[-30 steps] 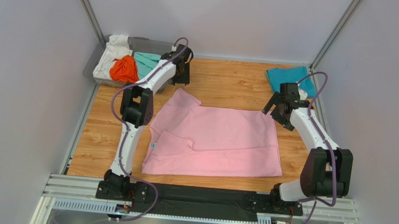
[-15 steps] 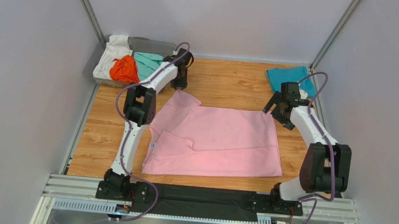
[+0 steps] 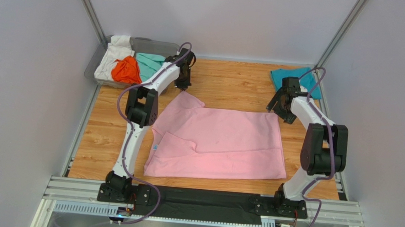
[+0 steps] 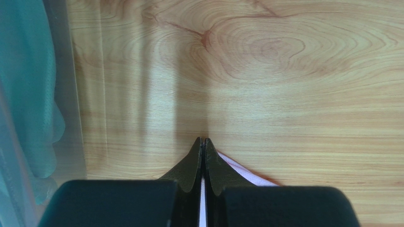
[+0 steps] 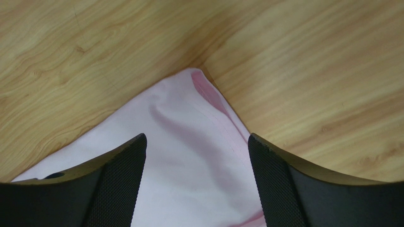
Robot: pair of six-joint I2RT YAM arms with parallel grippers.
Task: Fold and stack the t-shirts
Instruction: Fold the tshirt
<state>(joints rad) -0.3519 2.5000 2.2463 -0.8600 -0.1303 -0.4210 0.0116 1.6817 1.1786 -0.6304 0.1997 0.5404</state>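
Overhead view, pink t-shirt [image 3: 219, 141]: it is spread flat across the middle of the wooden table [image 3: 233, 81], neck label at the near left.
Overhead view, other cloth: a teal t-shirt [image 3: 293, 77] is laid at the far right corner. White, orange and mint-green t-shirts [image 3: 126, 69] are heaped in a clear bin [image 3: 96, 66] at the far left.
Overhead view, arms: the left gripper [image 3: 183, 86] is set at the far left tip of the pink t-shirt, the right gripper [image 3: 277, 111] at its far right corner.
Left wrist view, left gripper [image 4: 203, 142]: the jaws are pressed together, and a thin edge of pink cloth is pinched between them. The bin wall is seen at the left.
Right wrist view, right gripper [image 5: 197, 138]: the jaws are held apart, astride the cloth just short of the corner tip. Nothing is gripped here.
Handling: the pink t-shirt is judged light, soft and limp. It can be expected to sag and drag when lifted, and thin cloth may slip from a shallow pinch.
Hold: the far corners are best taken at the hem seam, with all layers caught, so that the far edge can be carried evenly.
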